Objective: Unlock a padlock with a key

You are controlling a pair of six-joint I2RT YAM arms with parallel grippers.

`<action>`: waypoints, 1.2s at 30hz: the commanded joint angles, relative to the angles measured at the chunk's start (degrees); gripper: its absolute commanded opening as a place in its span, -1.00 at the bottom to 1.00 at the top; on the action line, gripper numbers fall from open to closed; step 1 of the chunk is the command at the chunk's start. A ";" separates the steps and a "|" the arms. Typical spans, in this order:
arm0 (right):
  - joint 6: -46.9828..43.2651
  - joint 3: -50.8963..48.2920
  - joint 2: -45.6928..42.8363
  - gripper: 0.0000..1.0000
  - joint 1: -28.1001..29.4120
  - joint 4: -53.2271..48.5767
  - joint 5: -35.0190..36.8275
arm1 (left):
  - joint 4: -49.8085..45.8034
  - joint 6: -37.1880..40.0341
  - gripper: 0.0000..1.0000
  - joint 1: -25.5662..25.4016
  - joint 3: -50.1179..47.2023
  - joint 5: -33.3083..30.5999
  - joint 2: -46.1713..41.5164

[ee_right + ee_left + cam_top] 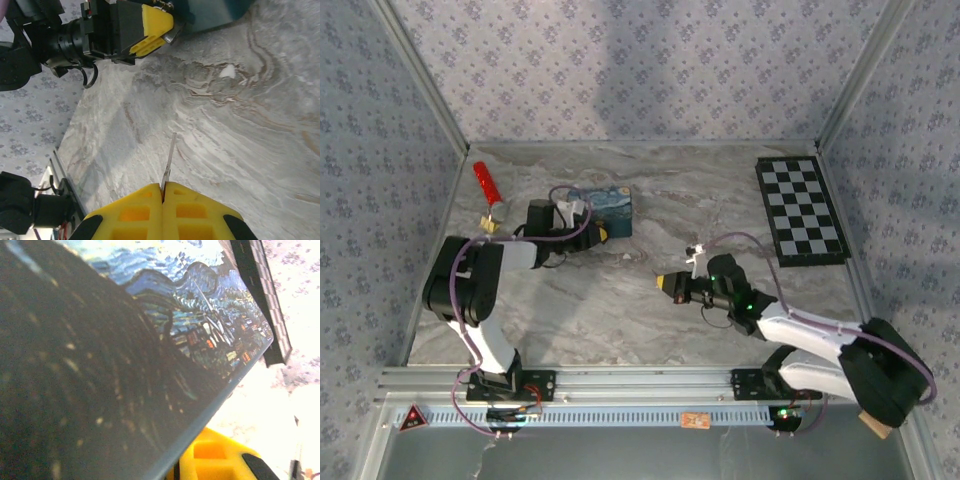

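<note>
The right jaws are pressed together on the key (170, 157), whose thin metal blade sticks straight out from between the yellow tips above the marble bench (620, 320). Well apart from them, the left jaws sit right against the blue painted tin (605, 205); they are nearly closed. A small metal piece shows at their tips beside the tin, but the padlock is too small to pick out with certainty.
</note>
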 commanded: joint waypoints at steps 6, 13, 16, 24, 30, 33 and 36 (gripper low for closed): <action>8.36 2.99 14.60 -1.00 1.58 20.43 0.01 | -0.61 -1.09 -1.00 -0.92 0.42 8.09 -3.75; 10.99 6.27 24.55 -1.00 2.02 30.22 0.24 | -0.63 -2.10 -1.00 -1.49 0.32 8.90 -3.92; 14.78 7.07 30.29 -1.00 0.91 37.97 -0.39 | -0.30 -2.94 -1.00 -1.75 0.36 9.71 -3.57; 19.67 8.11 38.52 -1.00 -0.03 49.66 -2.70 | -0.06 -4.27 -1.00 -2.43 0.56 11.08 -3.23; 18.90 9.35 41.23 -1.00 -0.63 51.61 -6.84 | -0.86 -3.64 -1.00 -2.54 1.35 11.75 -2.97; 16.88 10.00 42.21 -1.00 -0.83 51.62 -8.73 | -1.22 -3.49 -1.00 -2.54 1.55 11.89 -2.87; 16.54 9.99 42.78 -1.00 -1.38 51.62 -9.26 | -1.48 -3.40 -1.00 -2.54 1.64 11.98 -2.87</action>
